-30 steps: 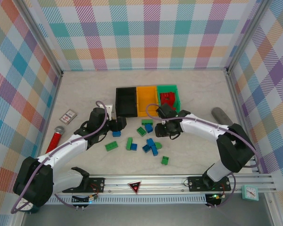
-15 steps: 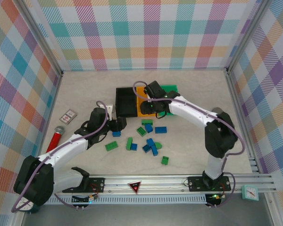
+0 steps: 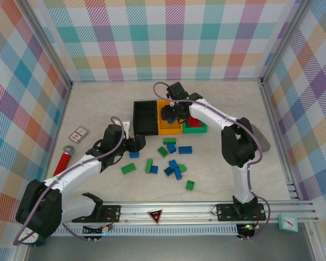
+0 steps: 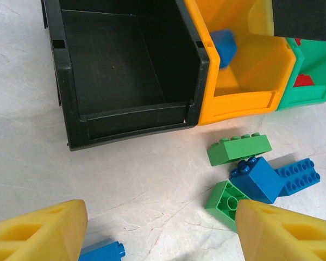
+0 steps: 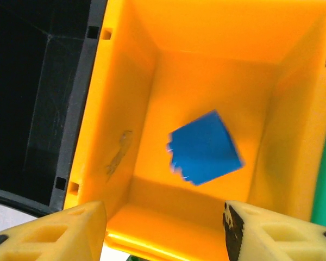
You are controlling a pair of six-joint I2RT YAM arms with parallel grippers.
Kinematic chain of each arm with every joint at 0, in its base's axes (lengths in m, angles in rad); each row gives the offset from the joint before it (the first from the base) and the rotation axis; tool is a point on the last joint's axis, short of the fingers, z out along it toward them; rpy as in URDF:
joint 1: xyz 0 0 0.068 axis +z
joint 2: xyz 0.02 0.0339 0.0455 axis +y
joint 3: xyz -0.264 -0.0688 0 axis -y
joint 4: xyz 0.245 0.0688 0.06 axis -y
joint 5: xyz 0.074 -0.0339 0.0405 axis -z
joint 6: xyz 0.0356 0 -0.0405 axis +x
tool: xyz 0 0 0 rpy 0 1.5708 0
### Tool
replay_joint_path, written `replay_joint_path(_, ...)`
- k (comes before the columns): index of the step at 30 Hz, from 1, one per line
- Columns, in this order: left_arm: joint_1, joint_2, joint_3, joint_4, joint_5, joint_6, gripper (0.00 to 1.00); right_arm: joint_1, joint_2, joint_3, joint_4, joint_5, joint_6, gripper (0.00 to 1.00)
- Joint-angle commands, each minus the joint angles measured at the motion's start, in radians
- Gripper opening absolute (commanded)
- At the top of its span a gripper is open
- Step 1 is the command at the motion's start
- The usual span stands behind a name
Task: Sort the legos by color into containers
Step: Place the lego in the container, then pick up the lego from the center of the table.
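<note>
Jaws: right jaws stand open above the orange bin (image 5: 282,136), blue brick (image 5: 205,147) loose inside it. left jaws open, empty, low over the bench (image 4: 141,179). Suggest right lifts straight up, clearing the rim, before going for the loose bricks (image 3: 171,160).

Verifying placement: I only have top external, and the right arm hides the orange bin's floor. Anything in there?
Observer: Yes. In the right wrist view a blue lego is inside the orange bin, blurred, so possibly mid-fall.
Operator: Right hand gripping it?
Observer: No. The right hand is open above the bin, with nothing between its fingers.
Operator: Left hand?
Observer: The left wrist view shows the left hand open and holding nothing, over the table in front of the black bin.
</note>
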Motion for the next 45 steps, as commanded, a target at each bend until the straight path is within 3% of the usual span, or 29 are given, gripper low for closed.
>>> replay_joint_path(1, -0.007, -0.015, 0.029, -0.012, -0.011, 0.022, 0.72, 0.013, -0.079, -0.041, -0.005, -0.027, -0.008, 0.60)
replay_joint_path(10, -0.007, -0.002, 0.030, -0.013, -0.014, 0.020, 0.72, 0.018, -0.360, -0.367, 0.076, -0.052, -0.018, 0.60)
replay_joint_path(18, -0.007, 0.057, 0.050, -0.028, -0.028, 0.014, 0.73, -0.002, -0.576, -0.633, 0.168, 0.034, -0.042, 0.60)
replay_joint_path(21, -0.007, 0.076, 0.067, -0.067, -0.055, 0.001, 0.73, -0.037, -0.621, -0.696, 0.194, 0.025, -0.043, 0.60)
replay_joint_path(31, -0.007, 0.077, 0.157, -0.491, -0.114, -0.059, 0.73, -0.071, -0.745, -0.946, 0.362, 0.052, -0.057, 0.61)
replay_joint_path(45, -0.007, 0.288, 0.257, -0.579, -0.035, -0.070, 0.66, -0.071, -0.817, -1.140, 0.548, 0.094, -0.067, 0.62)
